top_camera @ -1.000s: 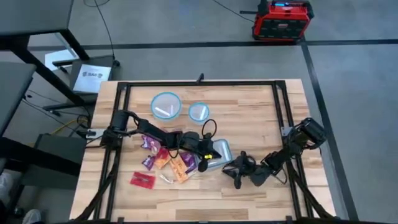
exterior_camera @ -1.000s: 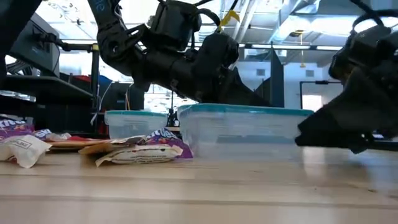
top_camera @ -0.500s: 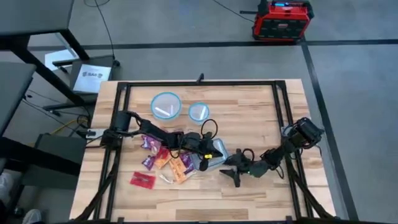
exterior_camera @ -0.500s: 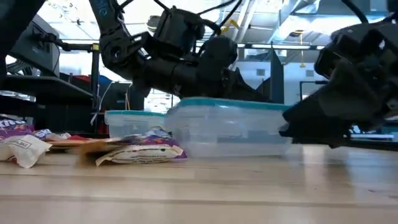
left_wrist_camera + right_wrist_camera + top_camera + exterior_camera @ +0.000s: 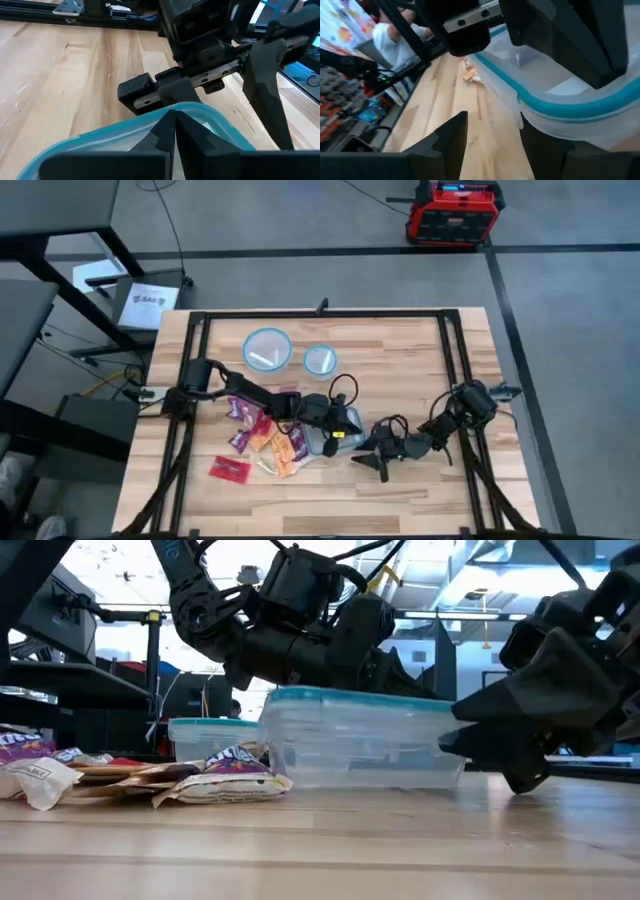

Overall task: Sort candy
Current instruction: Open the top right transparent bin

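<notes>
**Two arms close on container**

Lower centre, the rectangular container (image 5: 355, 740) now tilts, shifted left against the candy (image 5: 265, 438). Left gripper (image 5: 333, 442) fingers are closed just inside its rim; right gripper (image 5: 378, 456), fingers spread, presses its end. Sorting awaits

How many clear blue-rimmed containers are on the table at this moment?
3: a larger round clear blue-rimmed container at the table's far side, a smaller round one beside it, and a rectangular one mid-table between both end effectors. None seems hidden.
</notes>
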You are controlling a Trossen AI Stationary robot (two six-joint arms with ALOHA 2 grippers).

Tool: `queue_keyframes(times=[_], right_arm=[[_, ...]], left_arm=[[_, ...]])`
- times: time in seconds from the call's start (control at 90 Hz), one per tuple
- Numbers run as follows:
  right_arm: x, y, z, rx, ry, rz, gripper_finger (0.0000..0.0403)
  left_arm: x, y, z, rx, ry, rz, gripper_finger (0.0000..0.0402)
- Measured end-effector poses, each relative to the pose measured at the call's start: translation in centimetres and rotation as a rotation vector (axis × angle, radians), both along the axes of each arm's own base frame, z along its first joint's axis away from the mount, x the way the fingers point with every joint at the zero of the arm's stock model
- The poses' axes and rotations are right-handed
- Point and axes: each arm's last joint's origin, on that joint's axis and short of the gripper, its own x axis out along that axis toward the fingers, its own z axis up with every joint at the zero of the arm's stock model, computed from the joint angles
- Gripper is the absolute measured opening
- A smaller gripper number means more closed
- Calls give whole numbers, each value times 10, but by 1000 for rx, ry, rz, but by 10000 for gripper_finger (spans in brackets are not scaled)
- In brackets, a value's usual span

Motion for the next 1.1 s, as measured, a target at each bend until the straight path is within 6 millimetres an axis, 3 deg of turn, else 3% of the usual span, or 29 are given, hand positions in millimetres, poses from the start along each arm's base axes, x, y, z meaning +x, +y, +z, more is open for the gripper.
queue_keyframes(times=[0.167, 0.4, 0.544, 0.711, 0.844, 0.956, 1.1], right_arm=[[2, 2, 4, 79, -12, 63, 164], [2, 4, 5, 55, -15, 112, 164], [-4, 9, 12, -4, -20, 205, 164], [-13, 19, 29, -56, 60, 276, 164], [-12, 23, 56, -98, 111, 287, 164], [2, 21, 82, -175, 213, 234, 164], [33, 8, 106, -277, 391, 113, 164]], left_arm=[[-1, -1, -3, 21, 20, 8, 0], [-2, -5, -4, 53, 19, 16, 0], [0, -5, 9, 32, -8, 16, 0], [3, -12, 50, 57, -73, -14, 0], [0, -12, 100, 91, -18, -26, 0], [-19, -11, 139, 145, 151, 14, 0], [-65, -13, 156, 344, 398, 184, 0]])
